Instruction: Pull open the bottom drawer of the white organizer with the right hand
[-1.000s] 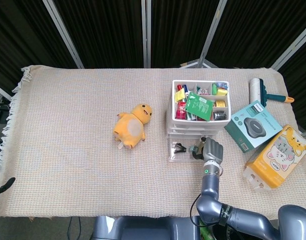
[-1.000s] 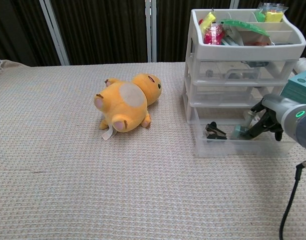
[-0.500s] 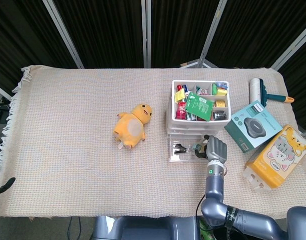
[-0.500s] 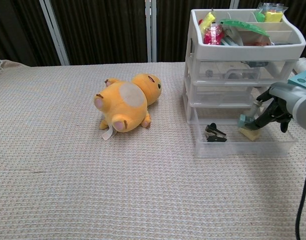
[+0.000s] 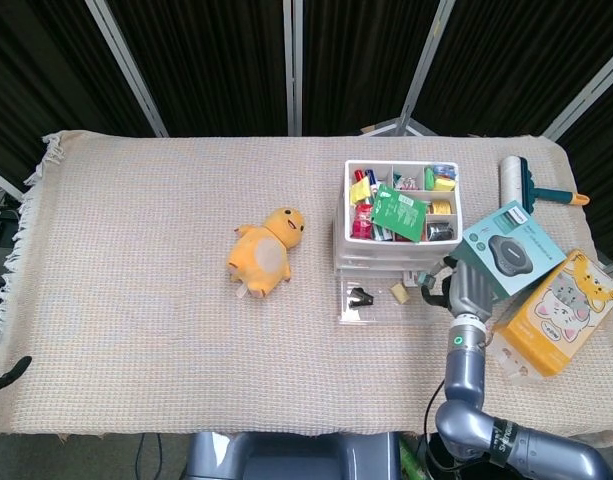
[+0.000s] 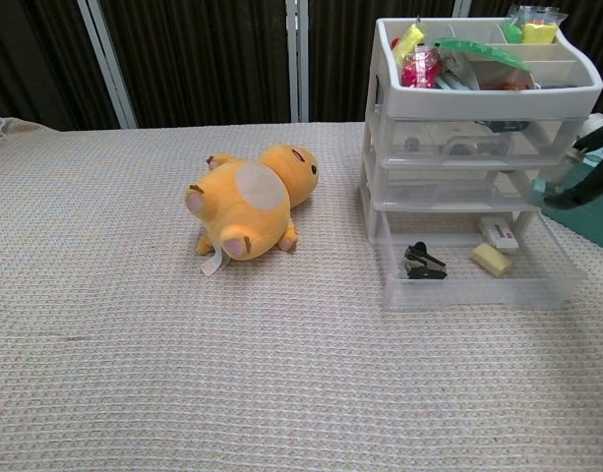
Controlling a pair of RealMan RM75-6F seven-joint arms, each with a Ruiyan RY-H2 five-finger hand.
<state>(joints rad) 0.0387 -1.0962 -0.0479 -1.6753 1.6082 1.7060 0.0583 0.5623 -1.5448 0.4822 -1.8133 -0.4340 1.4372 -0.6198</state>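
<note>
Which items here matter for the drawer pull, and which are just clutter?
Job:
white organizer
bottom drawer, already pulled out
right hand, beside the drawer's right end

Lying about:
yellow plush toy
green box
orange cat box
lint roller

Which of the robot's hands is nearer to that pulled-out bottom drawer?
The right. The right hand hangs just beside the open bottom drawer, off its right end and not touching it. The left hand shows only as a dark tip at the table's far left edge.
</note>
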